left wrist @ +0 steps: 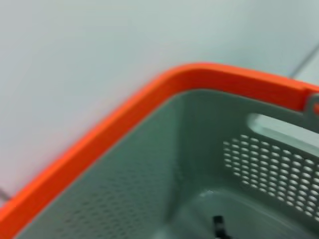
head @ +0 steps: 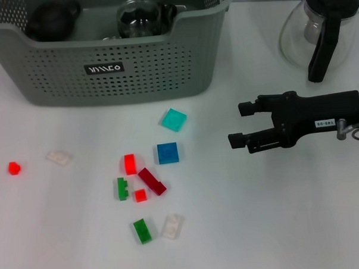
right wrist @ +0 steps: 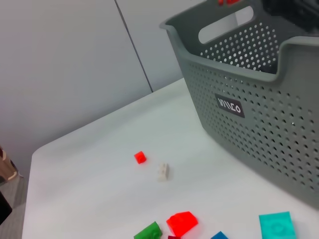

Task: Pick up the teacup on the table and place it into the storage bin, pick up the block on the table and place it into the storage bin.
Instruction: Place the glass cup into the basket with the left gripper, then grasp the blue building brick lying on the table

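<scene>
I saw the right gripper (head: 237, 124) at the right of the head frame, jaws parted and holding nothing, above bare table (head: 278, 213). The storage bin (head: 105, 72) filled the upper left; dark and glass vessels sat inside it, though I could not tell which was the teacup. Blocks lay scattered at lower centre: a teal block (head: 174, 119), a blue block (head: 167, 153) and a dark red block (head: 152, 181). The left gripper was out of sight. A glass pot (head: 321, 30) stood upper right.
</scene>
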{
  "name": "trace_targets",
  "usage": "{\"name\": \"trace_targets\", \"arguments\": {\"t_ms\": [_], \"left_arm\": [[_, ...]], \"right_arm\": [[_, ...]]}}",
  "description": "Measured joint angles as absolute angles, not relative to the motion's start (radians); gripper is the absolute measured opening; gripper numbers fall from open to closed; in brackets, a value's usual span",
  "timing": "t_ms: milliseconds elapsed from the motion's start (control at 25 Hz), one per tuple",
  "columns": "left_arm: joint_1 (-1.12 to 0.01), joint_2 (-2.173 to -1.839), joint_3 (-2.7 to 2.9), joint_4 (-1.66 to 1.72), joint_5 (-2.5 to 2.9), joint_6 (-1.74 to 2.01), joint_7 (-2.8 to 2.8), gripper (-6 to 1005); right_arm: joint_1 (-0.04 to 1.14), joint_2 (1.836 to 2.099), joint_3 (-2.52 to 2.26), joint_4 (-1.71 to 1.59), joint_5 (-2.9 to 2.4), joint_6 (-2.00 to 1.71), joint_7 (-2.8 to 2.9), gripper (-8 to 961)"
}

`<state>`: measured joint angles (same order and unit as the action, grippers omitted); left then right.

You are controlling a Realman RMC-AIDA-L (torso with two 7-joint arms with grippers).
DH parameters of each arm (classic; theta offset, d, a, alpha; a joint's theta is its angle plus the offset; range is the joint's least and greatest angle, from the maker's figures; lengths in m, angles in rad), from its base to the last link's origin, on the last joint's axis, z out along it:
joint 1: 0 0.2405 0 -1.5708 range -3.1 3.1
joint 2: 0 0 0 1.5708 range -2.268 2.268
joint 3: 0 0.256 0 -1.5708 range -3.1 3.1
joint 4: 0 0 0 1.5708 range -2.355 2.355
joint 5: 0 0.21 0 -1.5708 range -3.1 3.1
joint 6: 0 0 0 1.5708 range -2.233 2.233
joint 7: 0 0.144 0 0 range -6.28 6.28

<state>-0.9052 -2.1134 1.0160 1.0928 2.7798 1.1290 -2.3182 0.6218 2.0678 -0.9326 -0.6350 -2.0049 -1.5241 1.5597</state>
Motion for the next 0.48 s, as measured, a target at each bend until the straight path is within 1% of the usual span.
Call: {"name": "trace_targets", "arguments": {"t_ms": [160, 320, 360, 400, 480], "left_arm": [[-0.838, -2.112, 0.925, 1.267, 2.704, 1.222, -2.331, 674], [-0.763, -2.095, 0.794, 1.385, 2.433, 1.413, -2.271, 751], [-0.705, -2.08, 0.737, 1.403, 2.21, 1.559, -2.192, 770], [-0.705, -2.08, 0.737, 1.403, 2.21, 1.559, -2.192, 769], [-0.652, -2.074, 0.716, 1.402, 2.045, 1.68, -2.112, 768]], "right_arm": [[0.621, 2.062, -0.933, -0.636, -2.003, -1.525, 1.56, 944], [0.625, 2.061, -0.933, -0.641, -2.004, -1.525, 1.56, 944], [0.626, 2.061, -0.934, -0.641, -2.004, -1.524, 1.56, 944], [0.627, 2.061, -0.935, -0.641, -2.004, -1.524, 1.559, 944], [0.63, 2.062, -0.937, -0.642, -2.005, -1.524, 1.552, 944]]}}
